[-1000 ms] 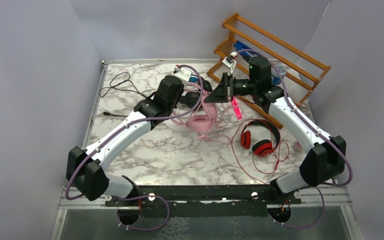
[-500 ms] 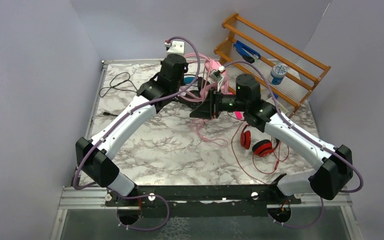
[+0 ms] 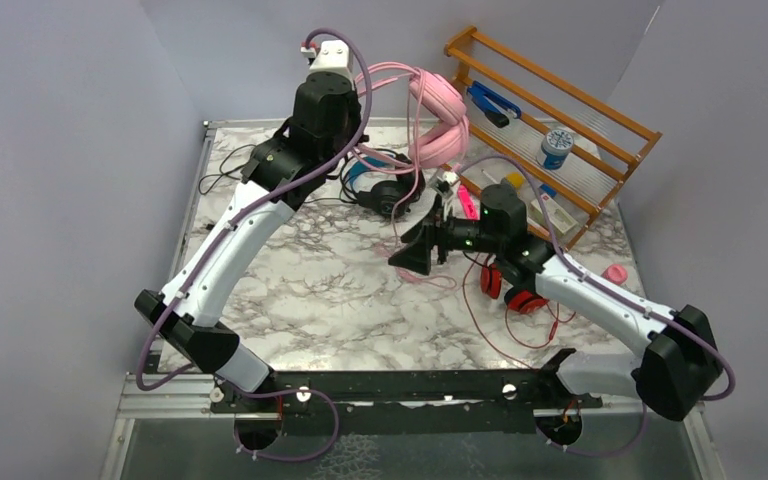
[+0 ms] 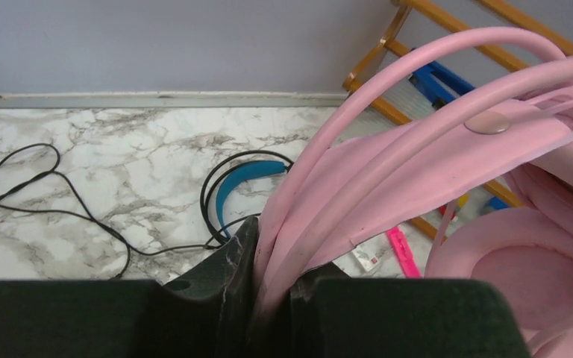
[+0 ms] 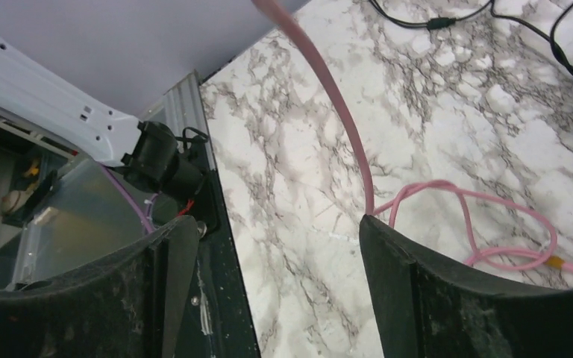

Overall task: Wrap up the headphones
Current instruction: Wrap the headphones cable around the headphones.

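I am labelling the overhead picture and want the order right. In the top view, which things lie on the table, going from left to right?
black cable → blue-band headphones → red headphones → pink cap

Pink headset (image 4: 507, 246) cut off at the right edge of the left wrist view, red headset (image 3: 527, 300) half hidden under the right arm (image 3: 600, 300), items on the wooden rack (image 3: 565, 85) too small to tell
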Robot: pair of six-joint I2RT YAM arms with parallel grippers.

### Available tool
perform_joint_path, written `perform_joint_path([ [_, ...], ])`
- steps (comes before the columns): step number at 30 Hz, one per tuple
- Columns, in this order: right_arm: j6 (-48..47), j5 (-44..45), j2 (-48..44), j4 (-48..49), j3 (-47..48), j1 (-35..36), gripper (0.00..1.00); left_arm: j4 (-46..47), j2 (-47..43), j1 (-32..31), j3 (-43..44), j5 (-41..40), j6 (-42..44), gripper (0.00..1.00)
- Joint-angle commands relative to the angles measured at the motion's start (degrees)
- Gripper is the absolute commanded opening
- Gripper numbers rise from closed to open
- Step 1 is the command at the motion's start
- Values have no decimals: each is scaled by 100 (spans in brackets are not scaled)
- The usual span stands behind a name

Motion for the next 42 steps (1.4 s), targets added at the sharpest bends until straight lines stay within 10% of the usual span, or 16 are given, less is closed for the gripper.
perform_joint_path([
  [1,-382,485,-588,870,-660,-1,85,-78,-121,0,1061,339,-347,0],
  [17,-426,1735,280,2657,-1576,-214,90,-663,63,0,2239,675,-513,0],
  [28,137,2304,1517,2554,-1270,-805,56,-777,-44,0,2391,573,-474,0],
  [32,-417,1501,1381,2224,-1382,-890,78,-827,-17,8,2384,495,-471,0],
  [42,-632,1763,169,-580,-1084,-899,87,-850,159,78,2305,573,-525,0],
])
